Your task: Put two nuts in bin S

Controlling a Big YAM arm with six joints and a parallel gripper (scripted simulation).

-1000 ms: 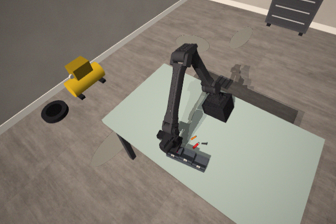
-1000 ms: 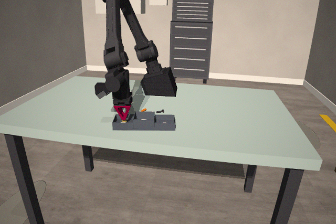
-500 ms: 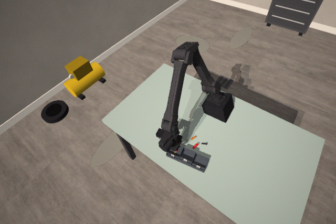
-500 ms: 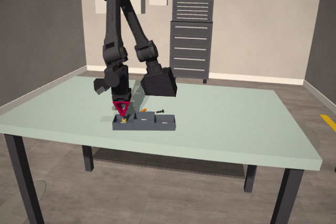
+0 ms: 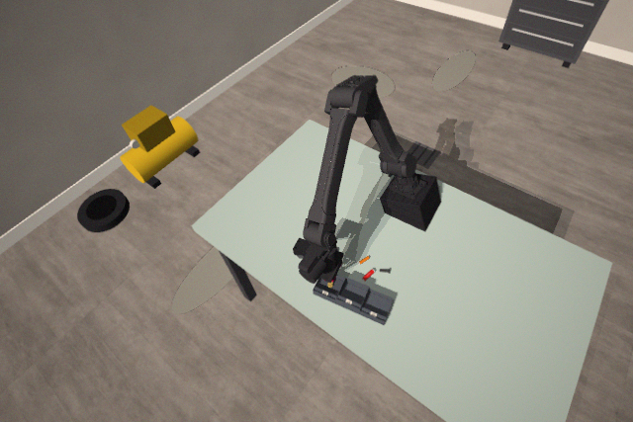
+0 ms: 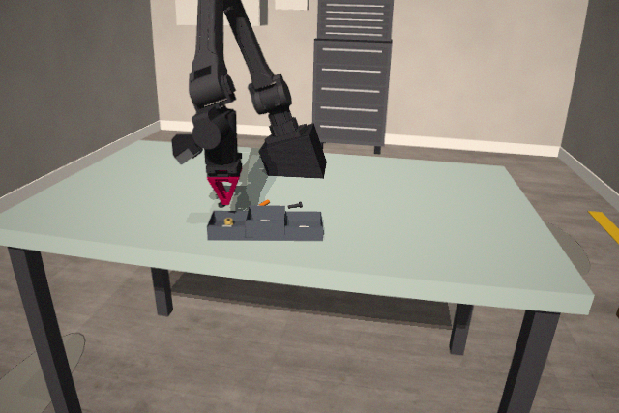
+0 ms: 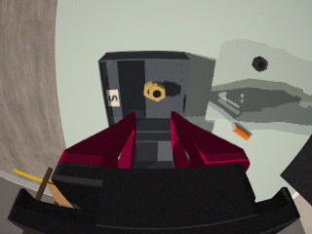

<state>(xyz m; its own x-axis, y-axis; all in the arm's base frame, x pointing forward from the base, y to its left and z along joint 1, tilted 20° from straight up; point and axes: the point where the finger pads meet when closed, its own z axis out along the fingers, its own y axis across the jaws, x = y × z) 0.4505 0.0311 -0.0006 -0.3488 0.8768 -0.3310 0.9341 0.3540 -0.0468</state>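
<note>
So far we judge one of two done: a brass hexagonal nut [image 7: 154,92] lies in the dark grey bin marked S [image 7: 124,74], our fingers spread empty above, a black nut [image 7: 259,62] at two o'clock on the counter [image 7: 163,7].

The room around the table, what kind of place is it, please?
Probably a workshop or garage: a tall grey tool chest stands against the back wall, and a yellow air compressor and a black tyre sit on the floor by the side wall.

Workshop: tool chest [image 6: 352,69], yellow compressor [image 5: 158,149].
</note>
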